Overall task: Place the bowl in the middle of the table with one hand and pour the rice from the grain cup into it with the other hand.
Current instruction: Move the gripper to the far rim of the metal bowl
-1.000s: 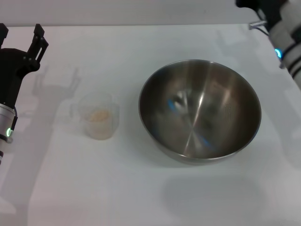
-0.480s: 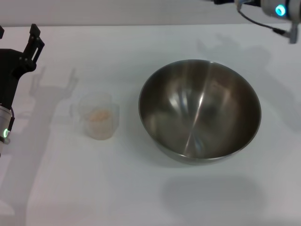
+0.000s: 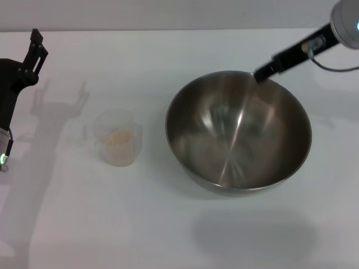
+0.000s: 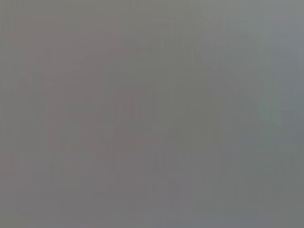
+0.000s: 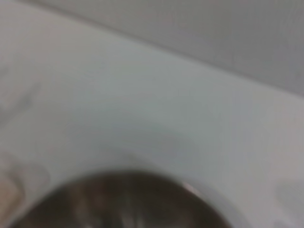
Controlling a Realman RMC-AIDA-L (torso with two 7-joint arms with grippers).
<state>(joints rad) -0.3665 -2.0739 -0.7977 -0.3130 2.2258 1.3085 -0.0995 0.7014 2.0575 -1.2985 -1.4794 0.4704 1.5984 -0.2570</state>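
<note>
The steel bowl (image 3: 238, 134) sits right of the table's middle in the head view, empty inside. Its far rim (image 5: 123, 183) fills the bottom of the right wrist view. The clear grain cup (image 3: 118, 140) stands upright to the bowl's left, with a little rice (image 3: 118, 137) in its bottom. My right gripper (image 3: 262, 72) reaches in from the upper right, its black tip just at the bowl's far rim. My left gripper (image 3: 17, 47) hangs open at the far left edge, well apart from the cup. The left wrist view shows only flat grey.
The white table (image 3: 168, 224) spreads around both objects, with bare surface in front of the cup and bowl. Its far edge meets a grey wall (image 5: 213, 33) behind the bowl.
My right arm has swung down from the top right corner, and its tip has come to the bowl's far rim. The left gripper has drifted slightly left. Cup and bowl have not moved.
</note>
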